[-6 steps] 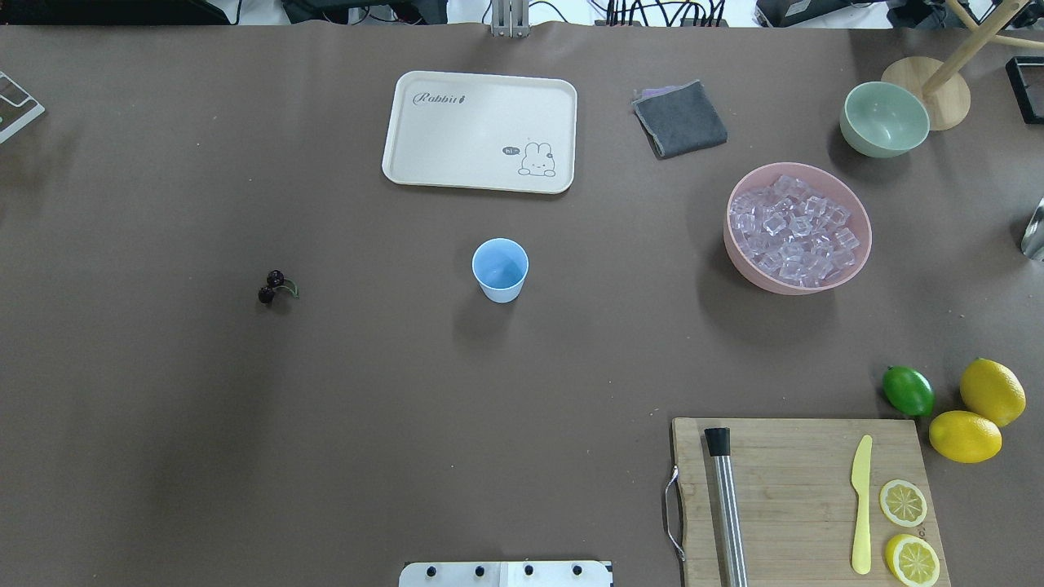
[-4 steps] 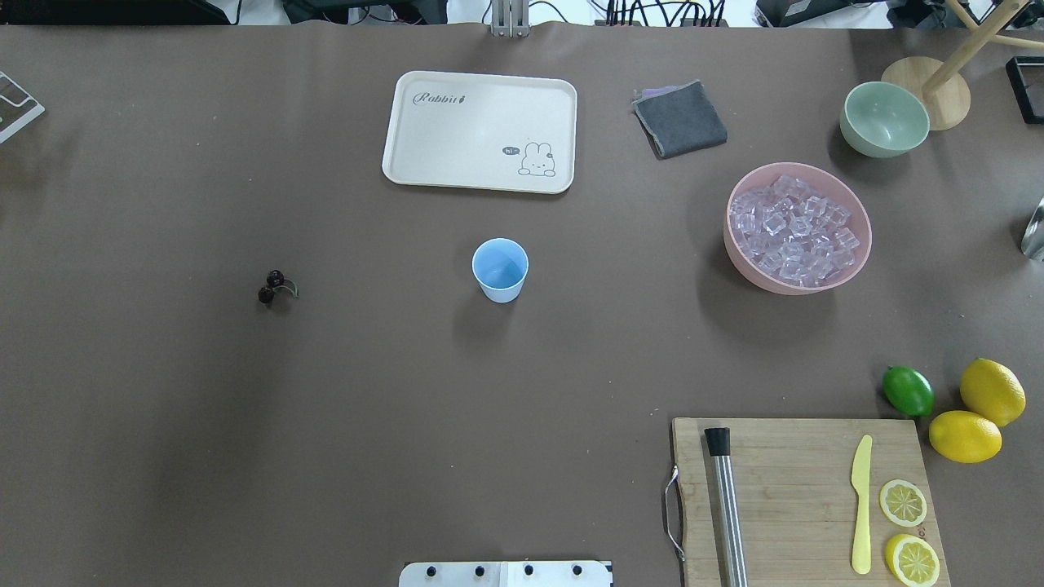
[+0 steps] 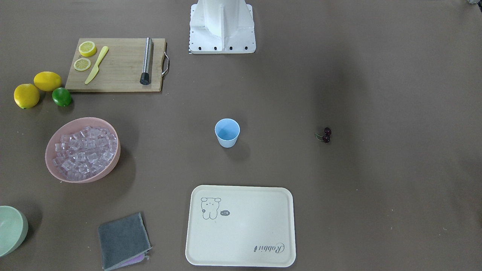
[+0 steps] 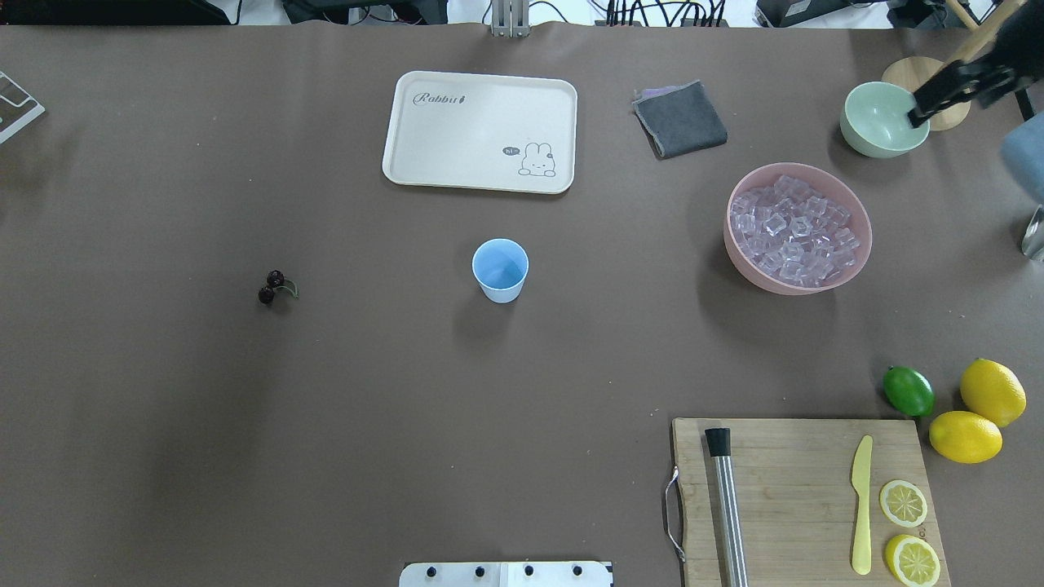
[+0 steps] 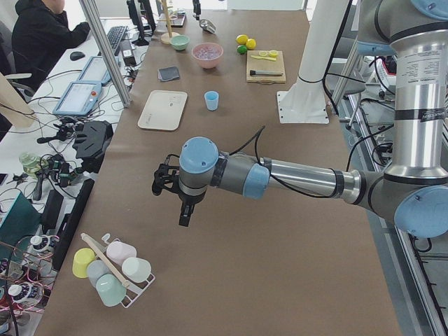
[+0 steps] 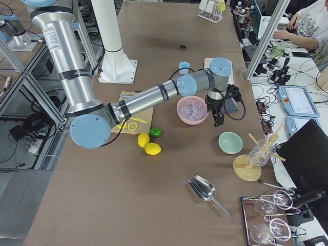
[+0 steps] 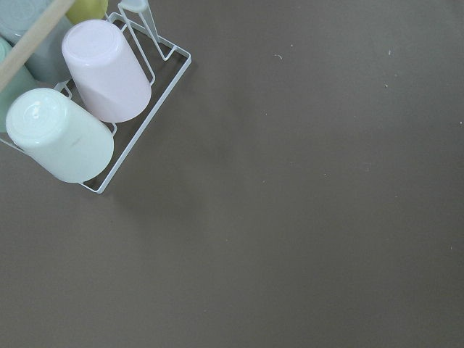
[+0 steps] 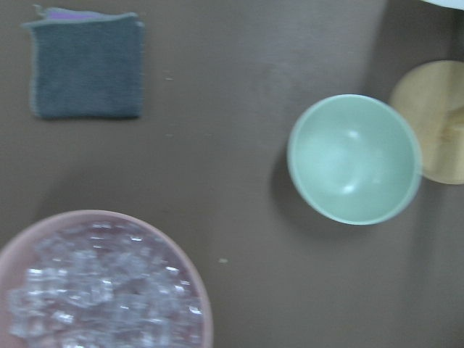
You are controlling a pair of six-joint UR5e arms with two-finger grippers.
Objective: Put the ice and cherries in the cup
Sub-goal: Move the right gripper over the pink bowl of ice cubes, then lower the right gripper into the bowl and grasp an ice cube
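Right end effector [image 4: 918, 116] arrived near green bowl [image 4: 874, 122].

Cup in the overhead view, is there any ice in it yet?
No, the cup shows only its bare blue inside, and the ice sits piled in the pink bowl.

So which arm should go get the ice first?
The right arm. The right gripper hangs close to the pink bowl of ice, by the pale green bowl. The left gripper is far off at the table's other end, near the rack of cups.
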